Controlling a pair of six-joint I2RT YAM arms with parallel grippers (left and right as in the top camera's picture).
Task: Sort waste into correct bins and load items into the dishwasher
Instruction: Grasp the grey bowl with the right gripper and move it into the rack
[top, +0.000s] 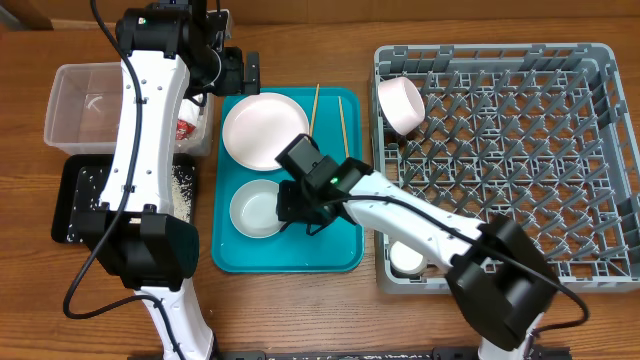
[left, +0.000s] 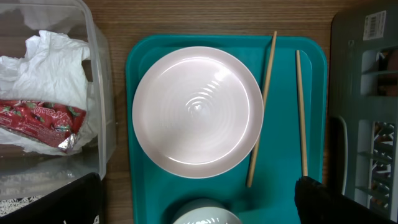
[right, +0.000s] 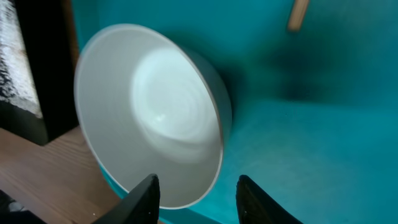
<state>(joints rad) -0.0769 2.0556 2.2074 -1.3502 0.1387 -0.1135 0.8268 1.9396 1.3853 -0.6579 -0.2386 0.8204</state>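
Observation:
A white plate (top: 265, 130) and a pale grey-green bowl (top: 256, 210) sit on the teal tray (top: 340, 250), with two chopsticks (top: 340, 122) at its far right. My right gripper (top: 296, 204) is open at the bowl's right edge; in the right wrist view its fingers (right: 199, 198) straddle the rim of the bowl (right: 155, 112). My left gripper (top: 246, 70) is open and empty above the tray's far edge, over the plate (left: 198, 112). The napkin (left: 50, 56) and red wrapper (left: 40, 118) lie in the clear tub (top: 70, 110). Rice lies in the black tray (top: 72, 200).
The grey dish rack (top: 520, 160) stands right of the teal tray, holding a white bowl (top: 400, 103) at its far left and a small white cup (top: 407, 258) at its near left. My left arm stretches over the black tray and the tub.

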